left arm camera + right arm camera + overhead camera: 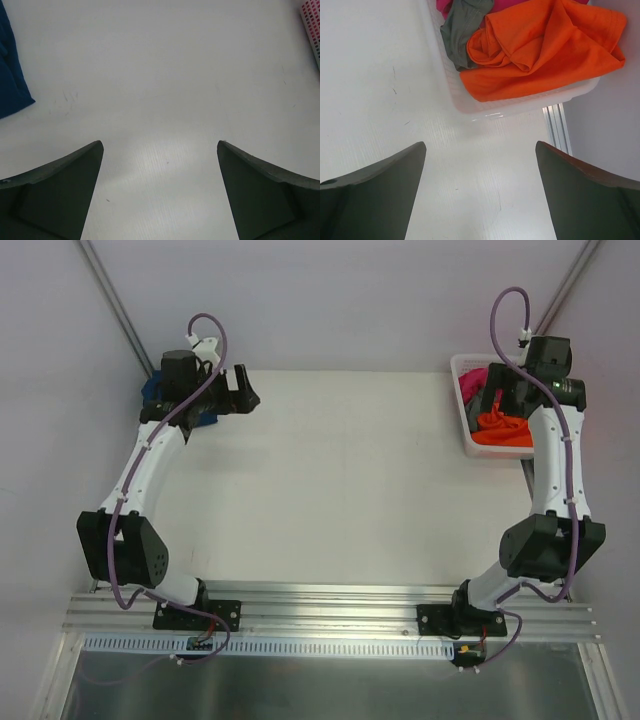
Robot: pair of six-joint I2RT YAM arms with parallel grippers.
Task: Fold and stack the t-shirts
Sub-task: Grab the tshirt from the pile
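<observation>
Legible markings: none.
Checked the white basket (pixel 520 106), the orange t-shirt (pixel 545 55) lying in it, and the table (pixel 340 480) beside the basket: no readable text, label or number.

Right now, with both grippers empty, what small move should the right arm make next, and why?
Probably ease the right gripper forward over the basket toward the orange t-shirt. Its jaws are open and empty, short of the basket rim, and that shirt lies crumpled on top of the pile, unfolded.
</observation>
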